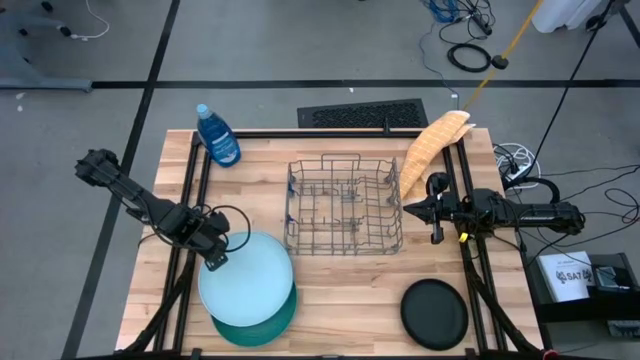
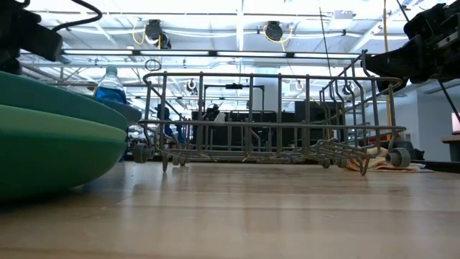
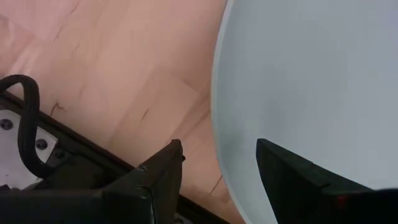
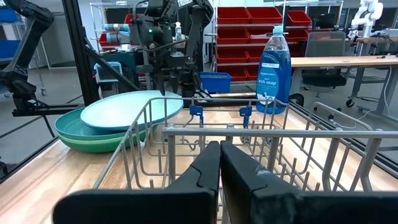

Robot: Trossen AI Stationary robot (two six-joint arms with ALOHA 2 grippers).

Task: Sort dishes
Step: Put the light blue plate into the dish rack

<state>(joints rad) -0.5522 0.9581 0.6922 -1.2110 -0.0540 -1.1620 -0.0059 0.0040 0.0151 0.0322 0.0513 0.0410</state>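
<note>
From above, the stack of round plates sits at about seven o'clock on the wooden tabletop (image 1: 340, 290): a light blue plate (image 1: 245, 275) on top, with a teal plate (image 1: 262, 327) showing beneath it. The left gripper (image 1: 213, 256) stands at the light blue plate's nine-o'clock rim. Only the left wrist view shows its fingers (image 3: 163, 167) spread apart, one over bare wood, the other over the smooth, pale plate surface, the rim between them. The smaller black plate (image 1: 434, 312), matte and flat, lies alone at five o'clock. The grey wire rack (image 1: 345, 205) sits mid-table. The right gripper (image 1: 436, 207) hovers at the rack's three-o'clock side, fingers pressed together and holding nothing, as its wrist view makes plain. The low view adds a green plate (image 2: 50, 155) at the stack's base. A blue soap bottle (image 1: 217, 135) stands at eleven o'clock.
</note>
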